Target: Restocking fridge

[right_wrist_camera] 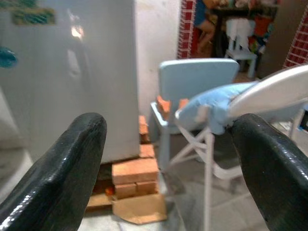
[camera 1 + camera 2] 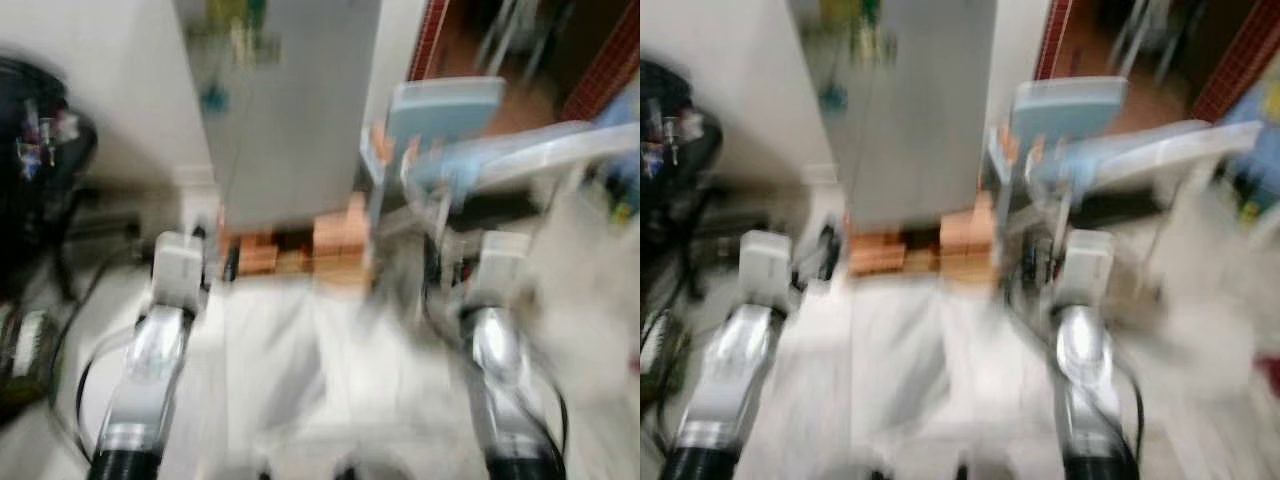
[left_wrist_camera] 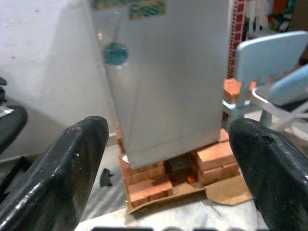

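Both grippers spread wide, holding nothing, before the fridge

Left gripper (image 3: 166, 159) and right gripper (image 1: 168, 163) face the smooth grey fridge (image 3: 163, 82) (door closed), standing on stacked orange bricks (image 3: 149, 180) beside a pale blue plastic chair (image 1: 197, 86).

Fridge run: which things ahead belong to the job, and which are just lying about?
Job:
- fridge, door closed, raised on bricks
- left gripper, open, holding nothing
- right gripper, open, holding nothing

Lying about:
- light blue chair beside the fridge
- cardboard on the floor by the bricks
- black object at the robot's left, too blurred to identify
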Available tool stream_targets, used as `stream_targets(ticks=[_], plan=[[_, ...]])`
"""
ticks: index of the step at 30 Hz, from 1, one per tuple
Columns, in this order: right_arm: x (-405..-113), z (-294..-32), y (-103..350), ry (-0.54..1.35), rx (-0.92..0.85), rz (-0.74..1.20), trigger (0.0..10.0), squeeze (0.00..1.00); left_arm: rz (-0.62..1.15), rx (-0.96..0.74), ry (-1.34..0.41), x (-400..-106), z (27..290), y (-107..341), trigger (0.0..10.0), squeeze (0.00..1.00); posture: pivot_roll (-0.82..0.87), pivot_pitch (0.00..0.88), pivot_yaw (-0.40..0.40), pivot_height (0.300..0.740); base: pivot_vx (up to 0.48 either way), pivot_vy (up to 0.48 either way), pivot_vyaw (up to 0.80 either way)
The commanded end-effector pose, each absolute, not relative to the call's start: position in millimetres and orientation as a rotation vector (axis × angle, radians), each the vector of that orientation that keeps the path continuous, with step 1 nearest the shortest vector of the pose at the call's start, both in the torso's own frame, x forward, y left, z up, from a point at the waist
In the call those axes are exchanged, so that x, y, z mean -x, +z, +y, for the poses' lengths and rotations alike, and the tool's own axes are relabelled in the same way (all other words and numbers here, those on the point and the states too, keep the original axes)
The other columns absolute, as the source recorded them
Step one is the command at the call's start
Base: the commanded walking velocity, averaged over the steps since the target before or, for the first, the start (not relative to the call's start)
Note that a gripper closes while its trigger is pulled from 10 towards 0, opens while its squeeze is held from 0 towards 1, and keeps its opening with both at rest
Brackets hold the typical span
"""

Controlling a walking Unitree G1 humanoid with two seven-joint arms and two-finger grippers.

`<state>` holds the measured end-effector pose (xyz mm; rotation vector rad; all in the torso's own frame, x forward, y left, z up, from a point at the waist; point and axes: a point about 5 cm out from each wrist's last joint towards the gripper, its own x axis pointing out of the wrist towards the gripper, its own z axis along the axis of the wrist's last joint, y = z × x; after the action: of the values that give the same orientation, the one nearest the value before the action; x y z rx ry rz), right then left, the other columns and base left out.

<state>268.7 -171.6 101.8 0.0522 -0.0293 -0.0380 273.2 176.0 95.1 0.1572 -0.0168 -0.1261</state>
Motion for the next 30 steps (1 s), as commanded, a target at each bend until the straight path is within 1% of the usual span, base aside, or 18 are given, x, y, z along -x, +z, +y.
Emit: stream_targets(ticks=[1, 2, 7, 10, 12, 19, 24, 30], plan=[[-265.5, -164.5, 103.0, 0.012, -0.062, -0.031, 10.0, 0.00, -0.019, -0.168, -0.112, -272.0, 184.4, 96.8, 10.0, 0.00, -0.02, 0.040, -0.039, 0.740, 0.000, 0.465, 0.00], [-260.0, -167.3, 100.8, 0.025, -0.046, -0.023, 10.0, 0.00, -0.019, -0.166, -0.111, -271.0, 185.1, 96.6, 10.0, 0.00, -0.02, 0.039, -0.041, 0.740, 0.000, 0.465, 0.00], [-251.4, -177.8, 98.8, 0.025, -0.012, -0.014, 10.0, 0.00, -0.015, -0.160, -0.115, -268.6, 185.7, 95.0, 10.0, 0.00, -0.02, 0.036, -0.044, 0.740, 0.000, 0.464, 0.00], [-250.3, -181.5, 97.9, 0.018, -0.006, -0.010, 10.0, 0.00, -0.016, -0.155, -0.136, -267.7, 183.9, 94.1, 10.0, 0.00, -0.02, 0.038, -0.043, 0.740, 0.000, 0.453, 0.00], [-251.8, -180.9, 98.7, 0.017, -0.012, -0.013, 10.0, 0.00, -0.020, -0.154, -0.149, -267.7, 182.6, 94.5, 10.0, 0.00, -0.02, 0.038, -0.043, 0.740, 0.345, 0.326, 0.00], [-253.5, -173.0, 101.6, 0.033, -0.022, -0.023, 10.0, 0.00, -0.024, -0.139, -0.171, -267.2, 183.4, 96.3, 10.0, 0.00, -0.02, 0.043, -0.040, 0.740, 0.394, 0.275, -0.80], [-253.1, -173.0, 100.8, 0.034, -0.023, -0.020, 10.0, 0.00, -0.025, -0.145, -0.179, -266.5, 184.3, 95.9, 10.0, 0.00, -0.02, 0.044, -0.039, 0.740, 0.398, 0.270, -0.80], [-255.5, -174.8, 101.8, 0.025, -0.019, -0.024, 10.0, 0.00, -0.024, -0.146, -0.192, -267.2, 182.6, 95.9, 10.0, 0.00, -0.02, 0.045, -0.035, 0.740, 0.448, 0.043, -0.07]])
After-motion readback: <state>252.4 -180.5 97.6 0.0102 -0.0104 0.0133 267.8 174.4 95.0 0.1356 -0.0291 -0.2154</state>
